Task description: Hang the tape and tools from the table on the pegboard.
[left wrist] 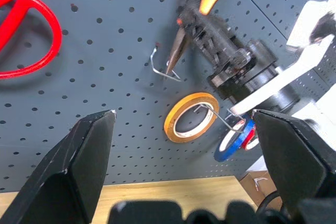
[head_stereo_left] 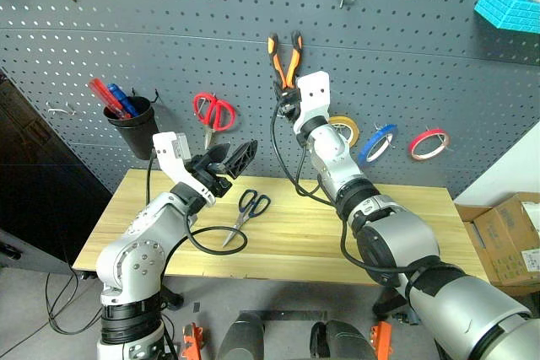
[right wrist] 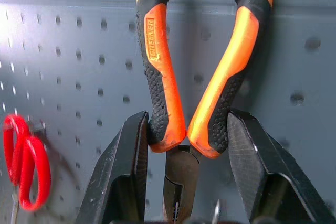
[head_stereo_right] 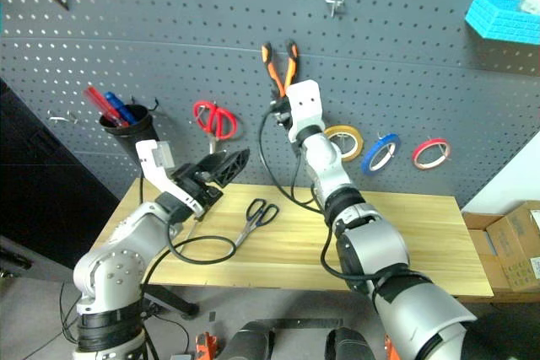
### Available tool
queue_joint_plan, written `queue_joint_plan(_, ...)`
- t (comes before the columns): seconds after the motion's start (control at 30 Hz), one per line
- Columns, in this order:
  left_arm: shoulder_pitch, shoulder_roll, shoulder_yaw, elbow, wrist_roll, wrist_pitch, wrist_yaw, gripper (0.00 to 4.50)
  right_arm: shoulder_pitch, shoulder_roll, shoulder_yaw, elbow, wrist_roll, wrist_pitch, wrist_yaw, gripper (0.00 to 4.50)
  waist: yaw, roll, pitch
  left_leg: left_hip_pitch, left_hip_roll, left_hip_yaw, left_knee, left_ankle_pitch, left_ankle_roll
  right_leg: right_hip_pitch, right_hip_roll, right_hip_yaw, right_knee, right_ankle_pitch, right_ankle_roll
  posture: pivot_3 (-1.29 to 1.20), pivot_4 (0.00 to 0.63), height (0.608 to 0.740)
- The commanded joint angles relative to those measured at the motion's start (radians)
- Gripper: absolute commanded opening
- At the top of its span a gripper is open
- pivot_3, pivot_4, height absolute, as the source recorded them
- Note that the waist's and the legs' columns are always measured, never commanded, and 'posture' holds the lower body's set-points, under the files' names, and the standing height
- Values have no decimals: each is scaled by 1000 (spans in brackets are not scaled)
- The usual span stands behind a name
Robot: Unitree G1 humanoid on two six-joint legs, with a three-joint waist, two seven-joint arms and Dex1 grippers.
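Holding now: the right gripper (right wrist: 182, 145) has its two black fingers shut on the pliers (head_stereo_left: 286, 60), squeezing them near the low ends of the orange-and-black handles.
Which way the pliers point: they stand up and down against the pegboard (head_stereo_left: 422, 82), handles up, metal nose down.
Where the hook is: a small metal hook (left wrist: 164, 66) sits just beside the nose of the pliers in the left wrist view. I cannot tell if they touch.
What the next move turns on: I think the pliers must come to rest on that hook, so the nose end has to line up with it.
Left gripper: the left gripper (head_stereo_left: 228, 160) is wide open and holds nothing. It hovers above the table (head_stereo_left: 422, 233), pointing toward the board.
Nearer arm: the right arm is at the board. The left one is lower and farther back.
Scissors: the dark-handled scissors (head_stereo_left: 245, 212) lie flat on the table, just below the left gripper.
Blue tape: the blue tape (head_stereo_left: 377, 142) already hangs on the board, between a yellow roll (head_stereo_left: 345, 130) and a red roll (head_stereo_left: 429, 143).
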Motion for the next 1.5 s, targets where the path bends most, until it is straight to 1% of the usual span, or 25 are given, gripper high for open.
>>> queue_joint_plan(0.03,-5,13,9,-37,-19,-4,-6,4500,-14,-31,-6,10,-24,15,-25,1760,0,0,0,0,1,0,0,0,0,0,0,0,0,0,0,394,25,740)
queue_joint_plan(0.17,-1,16,3,-34,-21,-2,-8,4500,14,-26,-9,7,-36,17,-31,1760,1,0,0,1,1,0,0,0,0,0,1,0,0,-2,-5,383,30,740)
queue_joint_plan(0.3,2,19,0,-31,-21,0,-13,4500,43,-15,4,-1,-55,30,-26,1760,1,0,0,2,2,0,0,0,0,1,2,0,0,-2,-5,378,33,740)
queue_joint_plan(0.4,7,21,-2,-30,-23,1,-17,4500,81,6,17,-10,-61,52,25,1760,0,1,-1,2,2,0,0,0,0,1,2,1,1,-2,-5,376,31,740)
queue_joint_plan(0.53,10,20,-14,-18,-12,-3,-29,4500,126,16,28,-76,-46,76,127,1760,-2,2,-3,3,2,1,-1,0,0,1,2,1,0,-2,-5,363,36,740)
queue_joint_plan(0.57,8,20,-16,-15,-12,-4,-30,4500,135,11,31,-94,-47,86,143,2504,-3,2,-4,3,2,1,-1,0,0,1,2,1,0,-2,-5,361,36,740)
queue_joint_plan(0.6,8,19,-17,-13,-10,-5,-31,4500,144,5,35,-112,-50,92,152,2713,-4,2,-4,4,2,2,-2,0,1,1,2,1,0,-2,-5,358,35,740)
queue_joint_plan(0.63,7,19,-19,-12,-10,-6,-31,4500,153,-2,39,-129,-54,98,162,3030,-4,2,-4,4,2,2,-2,0,1,2,2,1,0,-2,-5,353,36,740)
queue_joint_plan(0.77,7,18,-26,-4,-7,-7,-38,4500,188,-28,50,-197,-54,117,195,4464,-6,2,-4,5,4,1,-3,0,1,1,4,1,1,-2,-6,339,37,740)
queue_joint_plan(0.87,0,19,-31,9,-1,-10,-44,4500,213,-44,52,-249,-50,147,200,4489,-6,3,-3,6,4,1,-2,0,1,2,4,1,2,-3,-8,334,37,740)
queue_joint_plan(1.0,-10,24,-34,28,11,-12,-52,4500,280,-59,62,-378,-35,213,248,4489,-7,3,-4,9,4,1,-2,0,1,5,4,1,1,-4,-8,312,40,740)
queue_joint_plan(1.03,-10,26,-35,31,17,-11,-52,4500,300,-64,65,-417,-32,233,261,4489,-7,3,-4,9,4,1,-2,0,1,6,4,1,1,-4,-8,310,41,740)
queue_joint_plan(1.13,-4,50,-40,53,68,-15,-49,4500,410,-102,80,-630,-5,332,337,4489,-6,3,-3,9,4,1,-2,0,1,6,4,1,0,-4,-8,296,53,740)
queue_joint_plan(1.23,-1,140,-101,137,234,-47,-56,4500,565,-179,114,-944,68,511,479,4489,-6,6,-1,9,4,1,-2,0,0,6,4,1,0,-4,-8,271,72,740)
queue_joint_plan(1.27,-4,163,-118,169,269,-55,-69,4500,607,-209,128,-1030,86,568,518,4489,-9,8,0,9,4,1,-2,0,1,6,4,1,0,-4,-8,263,78,740)
queue_joint_plan(1.4,-32,228,-181,301,386,-87,-130,4500,703,-300,164,-1235,114,717,580,4489,-30,16,5,9,4,2,-2,0,1,5,4,1,0,-4,-8,222,108,740)
queue_joint_plan(1.5,-86,249,-225,461,485,-114,-146,4500,750,-349,189,-1353,173,803,655,4489,-47,20,11,9,4,1,-2,0,1,4,4,1,0,-5,-9,176,137,740)
